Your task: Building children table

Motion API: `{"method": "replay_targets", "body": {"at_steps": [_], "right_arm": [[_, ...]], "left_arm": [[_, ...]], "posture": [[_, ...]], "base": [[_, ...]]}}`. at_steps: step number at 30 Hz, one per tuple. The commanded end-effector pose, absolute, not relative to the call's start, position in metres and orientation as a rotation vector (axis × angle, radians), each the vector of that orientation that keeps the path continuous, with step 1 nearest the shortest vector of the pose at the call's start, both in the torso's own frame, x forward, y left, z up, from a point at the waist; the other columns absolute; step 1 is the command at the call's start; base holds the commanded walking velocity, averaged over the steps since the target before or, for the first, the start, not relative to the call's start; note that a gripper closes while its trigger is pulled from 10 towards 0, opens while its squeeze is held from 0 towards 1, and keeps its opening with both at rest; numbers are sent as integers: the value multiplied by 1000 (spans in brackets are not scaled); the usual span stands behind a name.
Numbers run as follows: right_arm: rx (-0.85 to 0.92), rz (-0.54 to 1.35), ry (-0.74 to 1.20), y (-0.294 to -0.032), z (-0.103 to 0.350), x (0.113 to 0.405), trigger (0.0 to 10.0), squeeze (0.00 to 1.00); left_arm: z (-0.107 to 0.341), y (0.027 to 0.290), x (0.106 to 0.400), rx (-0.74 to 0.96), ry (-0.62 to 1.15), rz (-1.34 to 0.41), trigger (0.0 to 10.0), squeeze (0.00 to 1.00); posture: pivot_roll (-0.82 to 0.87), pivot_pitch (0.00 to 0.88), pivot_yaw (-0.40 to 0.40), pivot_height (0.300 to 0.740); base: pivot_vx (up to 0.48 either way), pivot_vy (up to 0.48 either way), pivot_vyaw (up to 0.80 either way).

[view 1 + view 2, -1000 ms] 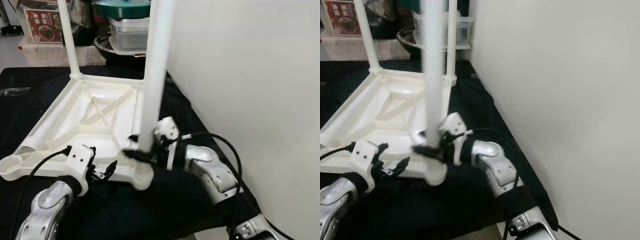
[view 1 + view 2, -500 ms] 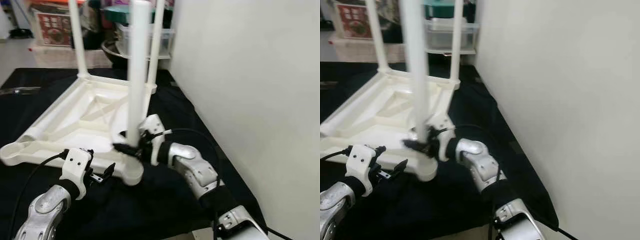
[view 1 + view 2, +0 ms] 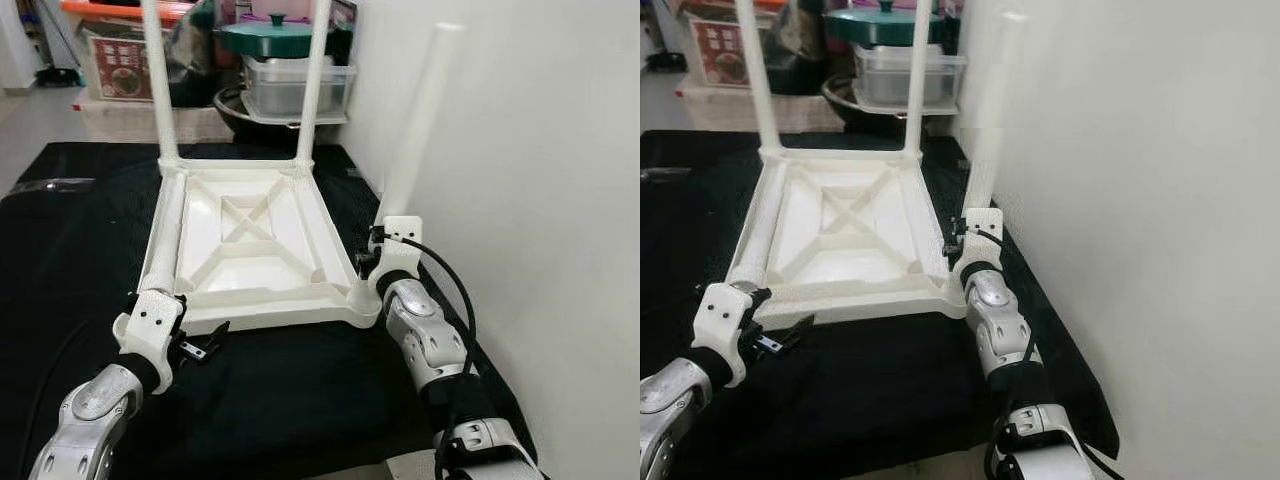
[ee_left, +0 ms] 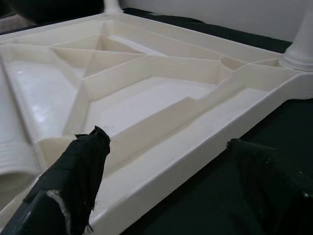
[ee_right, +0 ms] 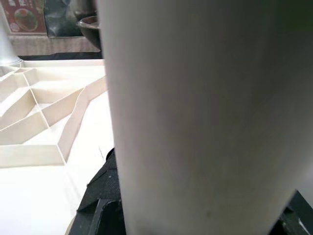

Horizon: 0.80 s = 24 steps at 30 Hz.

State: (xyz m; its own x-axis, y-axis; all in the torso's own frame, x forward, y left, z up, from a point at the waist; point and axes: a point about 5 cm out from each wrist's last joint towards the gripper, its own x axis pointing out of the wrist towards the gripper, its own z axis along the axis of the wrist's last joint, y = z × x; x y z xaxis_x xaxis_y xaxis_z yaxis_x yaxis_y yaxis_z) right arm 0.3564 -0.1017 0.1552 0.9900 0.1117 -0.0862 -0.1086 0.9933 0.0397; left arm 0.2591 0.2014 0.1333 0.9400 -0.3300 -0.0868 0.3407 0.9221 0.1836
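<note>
A white plastic tabletop lies upside down on a black cloth. Two white legs stand upright in its far corners. A third leg rises from the near right corner, close to the wall. My right gripper is shut on this leg just above its socket; in the right wrist view the leg is very close, with one black finger beside it. My left gripper is open at the near left corner, and the tabletop's rim lies between its fingers.
A white wall runs close along the right side. Behind the cloth stand a clear box with a green-lidded pot and a printed carton. Black cloth covers the near area.
The camera has shifted. The tabletop has swung round so the corner with the held leg moved right, toward the wall. My left gripper now sits at the near left corner instead of beside that leg.
</note>
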Motion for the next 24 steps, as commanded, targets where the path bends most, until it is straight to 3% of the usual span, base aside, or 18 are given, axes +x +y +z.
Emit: {"method": "replay_targets", "body": {"at_steps": [1,2,4,5,7,8,9,10,11,14,16,17,18,19,20,22,24], "right_arm": [[-23,115,230,-103,129,350,10000,0],[-10,130,224,-100,129,349,10000,310],[-10,130,224,-100,129,349,10000,310],[37,178,168,-91,140,350,10000,1000],[60,211,135,-86,147,350,10000,1000],[100,320,98,-77,156,350,10000,918],[129,417,61,-71,165,350,10000,63],[129,417,61,-71,165,350,10000,63],[140,614,-12,-63,181,347,10000,0],[115,804,-97,-59,195,339,10000,0],[115,804,-97,-59,195,339,10000,0],[98,961,-122,-55,201,330,10000,0],[98,961,-122,-55,201,330,10000,0],[64,1133,-134,-51,205,319,10000,0],[64,1133,-134,-51,205,319,10000,0],[-34,1392,-120,-36,201,301,10000,0],[-62,1452,-114,-27,200,298,10000,0]], "left_arm": [[132,199,260,188,54,-353,10000,0],[132,200,261,189,52,-352,10000,0],[132,200,261,189,52,-352,10000,0],[133,200,262,190,49,-349,10000,0],[133,200,262,190,48,-349,10000,0],[133,201,261,191,49,-349,10000,0],[133,201,261,191,49,-349,10000,0],[133,201,261,191,49,-349,10000,0],[133,201,261,192,50,-352,10000,0],[134,202,262,194,50,-353,10000,0],[134,202,262,194,50,-353,10000,0],[134,202,263,195,49,-353,10000,0],[134,202,263,195,49,-353,10000,0],[135,202,264,195,46,-354,10000,0],[135,202,264,195,46,-354,10000,0],[135,199,264,194,41,-355,10000,0],[136,199,263,193,40,-352,10000,0]], "posture": [[179,0,-117,740],[181,0,-118,740],[181,0,-118,740],[184,0,-118,740],[184,0,-118,740],[184,0,-118,740],[184,0,-118,740],[184,0,-118,740],[182,0,-112,740],[180,0,-113,740],[180,0,-113,740],[181,0,-115,740],[181,0,-115,740],[191,0,-122,740],[191,0,-122,740],[208,0,-137,740],[220,0,-146,740]], "base": [[0,0,0],[0,0,0],[0,0,0],[0,0,0],[0,0,0],[0,0,0],[0,0,0],[0,0,0],[0,0,0],[0,0,0],[0,0,0],[0,0,0],[0,0,0],[0,0,0],[0,0,0],[0,0,0],[0,0,0]]}}
